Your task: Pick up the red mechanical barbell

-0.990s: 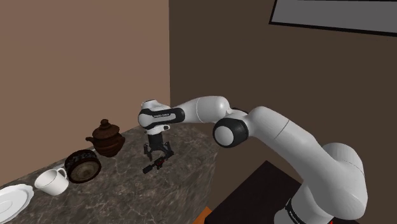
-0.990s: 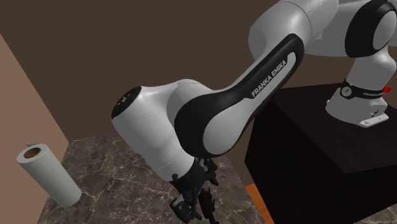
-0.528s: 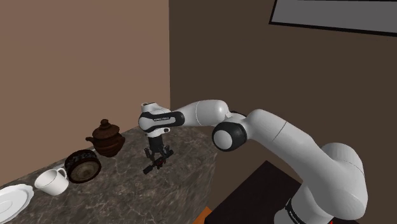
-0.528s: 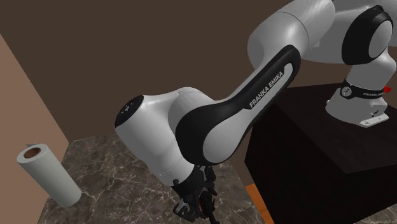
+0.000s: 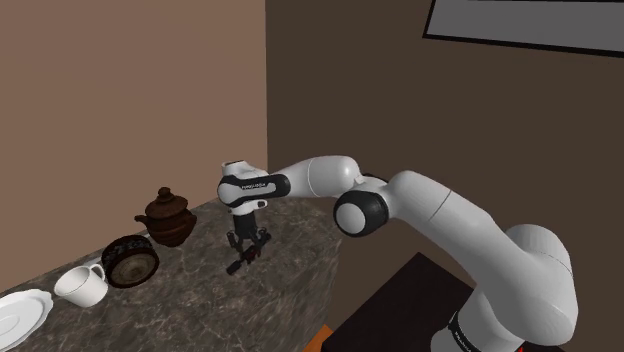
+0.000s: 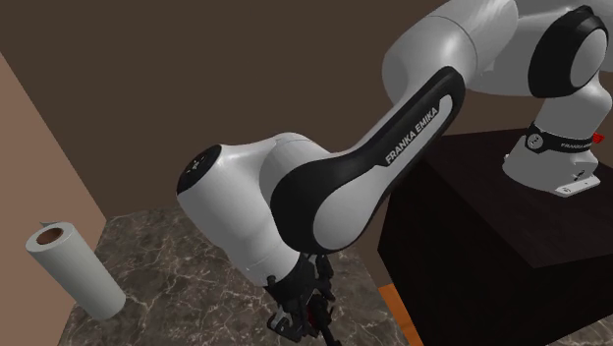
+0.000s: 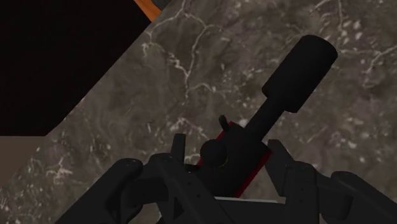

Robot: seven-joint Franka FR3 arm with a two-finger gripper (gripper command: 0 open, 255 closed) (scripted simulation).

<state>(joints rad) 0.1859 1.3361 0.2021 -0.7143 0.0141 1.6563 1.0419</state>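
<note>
Dark veined stone counter (image 5: 290, 235): along its wall edge sit a brown teapot (image 5: 166, 217), a dark round pot (image 5: 131, 260), a white cup (image 5: 82, 285) and a plate (image 5: 20, 312); a paper roll (image 6: 74, 267) stands upright.

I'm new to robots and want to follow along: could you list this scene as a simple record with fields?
surface: dark veined stone counter
target: barbell, black with red middle, lying on the counter
gripper: gripper straddles the barbell's middle; grip unclear
nearby: brown teapot, white cup, white plate, paper roll

Open countertop (image 5: 200, 300) beside teapot (image 5: 166, 218)
</note>
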